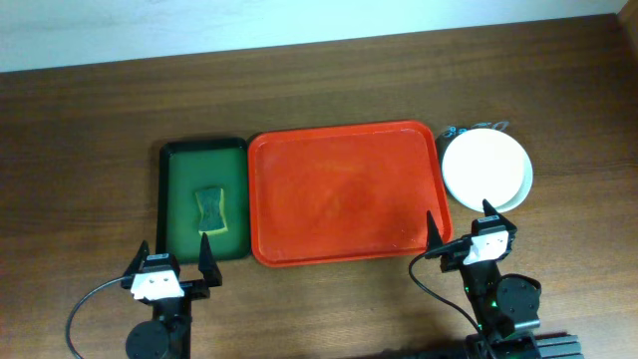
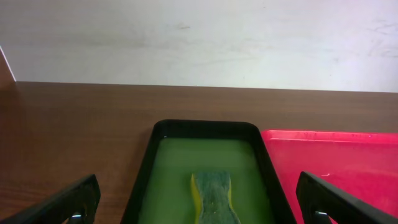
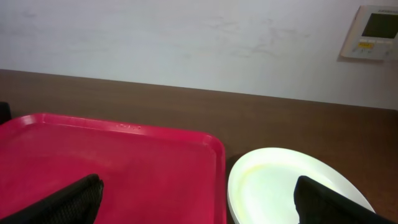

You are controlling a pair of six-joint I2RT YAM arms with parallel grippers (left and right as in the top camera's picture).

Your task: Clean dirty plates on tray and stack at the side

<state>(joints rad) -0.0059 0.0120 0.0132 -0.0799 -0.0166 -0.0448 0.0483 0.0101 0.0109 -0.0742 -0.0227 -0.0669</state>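
The red tray [image 1: 339,189] lies bare in the middle of the table, with no plates on it. To its right, off the tray, a cream-white plate [image 1: 486,170] rests on top of a small stack; a rim shows beneath it and a sliver of pale blue at its far edge. My right gripper [image 1: 459,214] hovers open at the near edge, straddling the tray's right corner [image 3: 124,155] and the white plate [image 3: 280,180]. My left gripper [image 1: 174,249] stands open before the dark green tray [image 1: 164,199]. Neither gripper holds anything.
A green-and-yellow sponge [image 1: 209,207] lies in the dark green tray [image 2: 168,162], just left of the red tray [image 2: 336,155]. In the left wrist view the sponge [image 2: 211,193] sits between my fingers [image 2: 68,202]. A wall controller [image 3: 372,32] hangs behind.
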